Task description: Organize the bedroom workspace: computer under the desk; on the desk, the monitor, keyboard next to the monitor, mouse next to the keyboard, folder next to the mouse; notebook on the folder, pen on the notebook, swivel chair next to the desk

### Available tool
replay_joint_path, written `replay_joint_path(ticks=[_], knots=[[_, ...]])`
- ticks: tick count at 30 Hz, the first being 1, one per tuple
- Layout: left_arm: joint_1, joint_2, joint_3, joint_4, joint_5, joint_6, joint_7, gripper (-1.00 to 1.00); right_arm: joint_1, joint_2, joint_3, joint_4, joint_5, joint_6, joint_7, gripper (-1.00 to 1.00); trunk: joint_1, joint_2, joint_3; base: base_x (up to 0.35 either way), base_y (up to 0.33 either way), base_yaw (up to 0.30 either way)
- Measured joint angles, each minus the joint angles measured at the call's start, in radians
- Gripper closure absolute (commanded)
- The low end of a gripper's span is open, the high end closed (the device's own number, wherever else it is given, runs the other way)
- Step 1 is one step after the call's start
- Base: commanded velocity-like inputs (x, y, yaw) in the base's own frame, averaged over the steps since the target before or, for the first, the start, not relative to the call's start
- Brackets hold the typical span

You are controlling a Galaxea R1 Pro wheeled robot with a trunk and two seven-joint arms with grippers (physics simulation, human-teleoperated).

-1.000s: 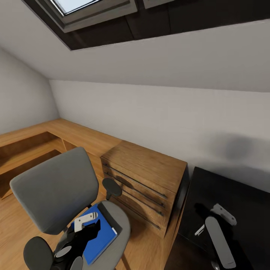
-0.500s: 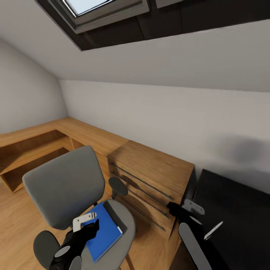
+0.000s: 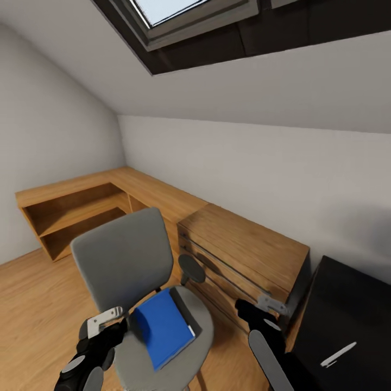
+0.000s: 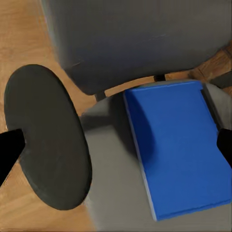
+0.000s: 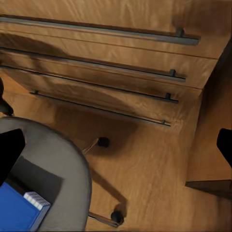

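The swivel chair point(image 3: 117, 260) stands in front of me, its grey seat point(image 4: 116, 159) carrying the blue folder point(image 3: 162, 327) point(image 4: 176, 145). A dark strip with pale page edges point(image 5: 36, 202) runs along the folder's far side; I cannot tell whether it is the notebook. My left gripper point(image 3: 106, 327) point(image 4: 116, 145) hangs open above the seat's left edge, between the black armrest point(image 4: 48, 145) and the folder, holding nothing. My right gripper point(image 3: 256, 308) point(image 5: 116, 145) is open and empty above the floor, in front of the dresser. The pen point(image 3: 338, 354) lies on the black desk point(image 3: 347, 293).
A light wooden dresser point(image 3: 244, 247) with four bar-handled drawers point(image 5: 116, 72) stands between the chair and the desk. A low wooden shelf unit point(image 3: 76, 203) runs along the walls at the left. A skylight point(image 3: 179, 13) is overhead. A chair caster point(image 5: 116, 217) shows on the wood floor.
The view has swung left. My right gripper has moved from above the desk to in front of the dresser. My left gripper has drawn back from over the folder to the seat's left edge.
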Motion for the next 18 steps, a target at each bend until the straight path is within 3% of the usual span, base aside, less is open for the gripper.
replay_joint_path(ticks=[5, 18], knots=[[0.0, 0.0, 0.01, 0.0, 0.0, -0.001, 0.002, -1.0, 0.0, 0.001, 0.021, 0.02, 0.001, -0.035, 0.0, -1.0, 0.0, 0.0, 0.0, 0.0, 0.0, 0.28], [0.0, -0.005, 0.049, 0.0, 0.002, -0.002, 0.003, -1.0, 0.0, 0.001, 0.021, 0.023, 0.001, -0.042, 0.002, -1.0, 0.0, 0.0, 0.0, 0.0, 0.0, 0.279]])
